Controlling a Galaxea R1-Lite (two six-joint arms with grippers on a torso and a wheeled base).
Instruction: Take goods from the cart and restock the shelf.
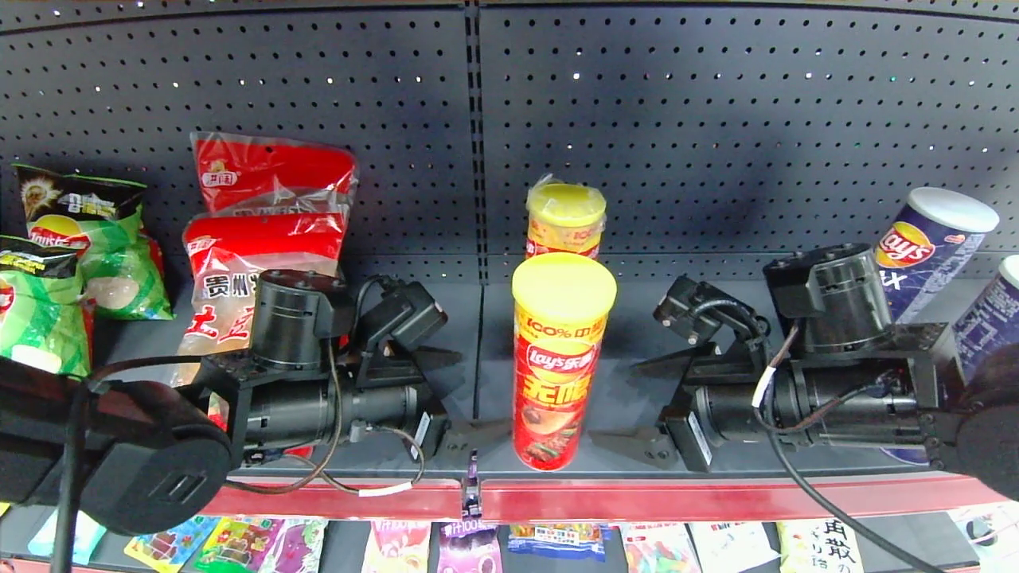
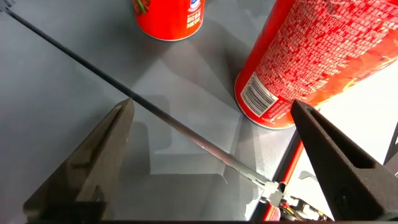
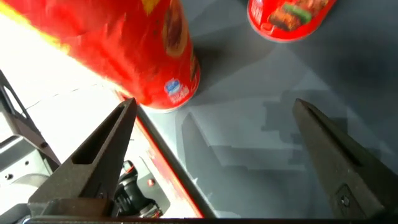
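A red chip canister (image 1: pixel 563 362) with a yellow lid stands upright near the shelf's front edge (image 1: pixel 677 499). A second one (image 1: pixel 565 219) stands behind it by the back wall. My left gripper (image 1: pixel 466 398) rests low over the shelf just left of the front canister, open, holding nothing. My right gripper (image 1: pixel 637 406) mirrors it on the right side, also open with nothing in it. In the left wrist view the front canister (image 2: pixel 305 56) lies beyond my open left gripper (image 2: pixel 217 155), the back canister (image 2: pixel 168 15) farther off. The right wrist view shows my right gripper (image 3: pixel 214 155) open, with both canisters (image 3: pixel 137 50) (image 3: pixel 289 15).
Red snack bags (image 1: pixel 267 231) and green chip bags (image 1: pixel 80 255) fill the shelf's left part. Blue canisters (image 1: pixel 927 247) lean at the far right. A perforated back panel (image 1: pixel 716 119) closes the shelf behind. Bagged goods (image 1: pixel 557 541) hang on the level below.
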